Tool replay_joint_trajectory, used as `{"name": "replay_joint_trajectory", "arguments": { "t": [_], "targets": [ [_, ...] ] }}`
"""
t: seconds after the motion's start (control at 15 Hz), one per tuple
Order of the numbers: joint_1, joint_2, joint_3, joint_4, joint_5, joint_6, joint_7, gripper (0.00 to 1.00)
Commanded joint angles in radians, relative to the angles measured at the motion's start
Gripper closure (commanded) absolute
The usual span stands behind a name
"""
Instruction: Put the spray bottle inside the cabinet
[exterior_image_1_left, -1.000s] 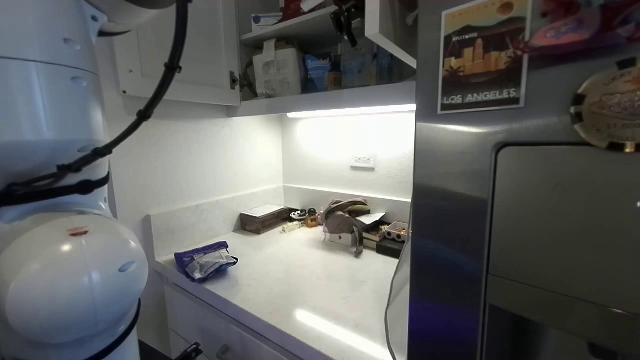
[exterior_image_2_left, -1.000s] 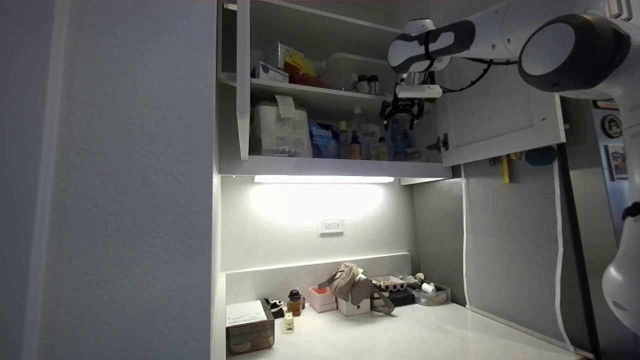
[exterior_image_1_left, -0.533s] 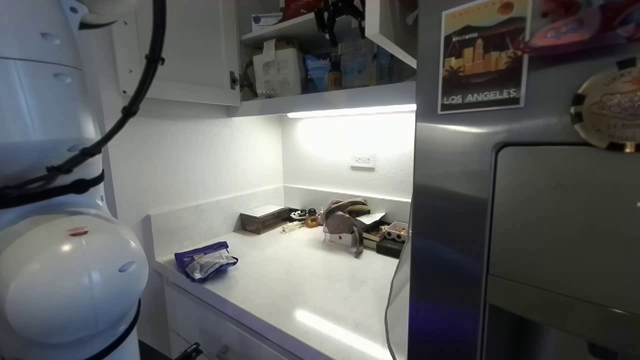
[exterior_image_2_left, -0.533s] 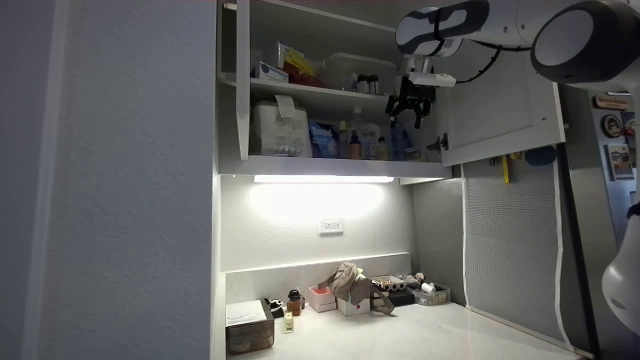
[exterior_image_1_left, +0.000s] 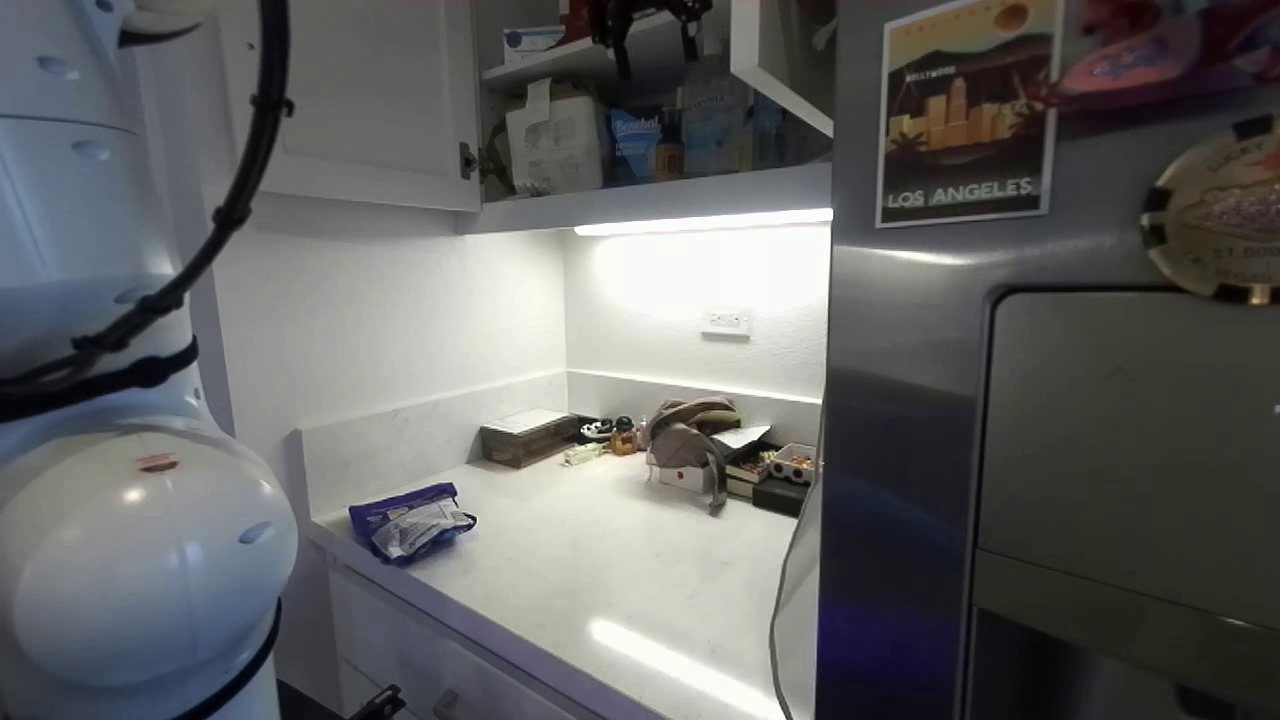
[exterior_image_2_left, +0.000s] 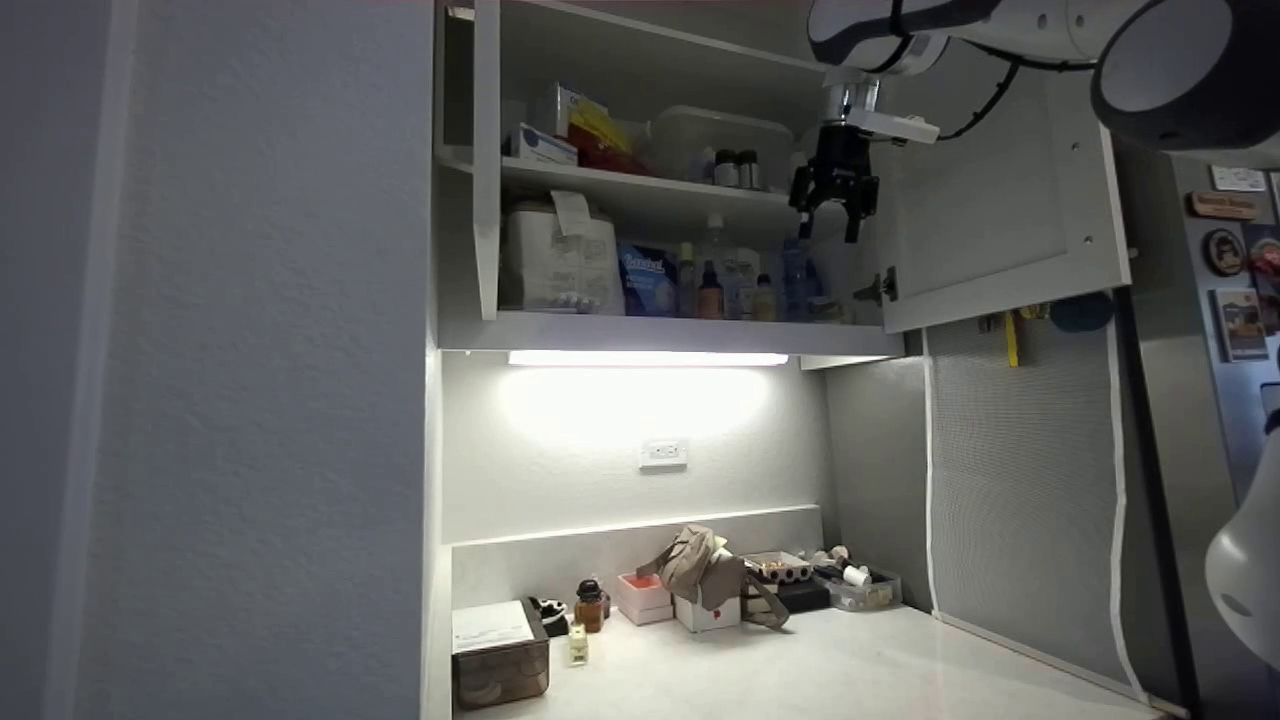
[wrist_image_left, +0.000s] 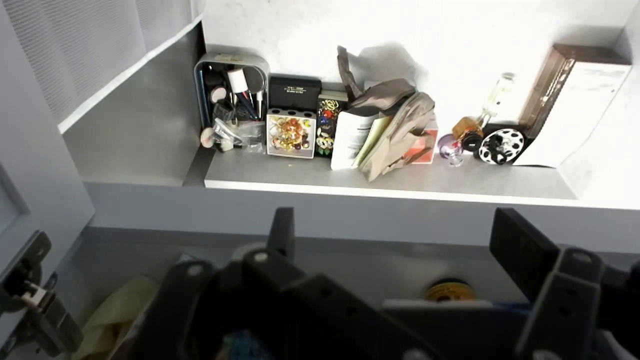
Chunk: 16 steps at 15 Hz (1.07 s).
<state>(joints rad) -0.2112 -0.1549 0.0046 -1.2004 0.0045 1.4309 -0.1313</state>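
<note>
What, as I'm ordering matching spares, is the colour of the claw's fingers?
Black. The fingers of the claw show best in the wrist view.

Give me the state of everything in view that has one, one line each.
Claw: open, holding nothing
Cabinet: open, both doors swung out
Spray bottle: in the cabinet, seemingly upright, not gripped
Light: on
Drawer: looks shut
Bag: slumped on a white box
Polka-dot box: open, filled
Packet: lying crumpled on the counter; sealed or not, can't tell
</note>
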Motion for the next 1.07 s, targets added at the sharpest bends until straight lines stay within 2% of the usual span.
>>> {"name": "replay_joint_trajectory", "arguments": {
  "t": [0.0, 0.2, 0.27, 1.0],
  "targets": [
    [0.009, -0.043, 0.003, 0.013, 0.011, -0.081, -0.028, 0.00],
    [0.021, -0.082, 0.013, 0.020, 0.002, -0.130, -0.010, 0.00],
    [0.015, -0.061, 0.008, 0.006, 0.000, -0.090, -0.004, 0.00],
    [0.016, -0.057, 0.007, 0.005, 0.000, -0.093, -0.003, 0.00]
  ]
}}
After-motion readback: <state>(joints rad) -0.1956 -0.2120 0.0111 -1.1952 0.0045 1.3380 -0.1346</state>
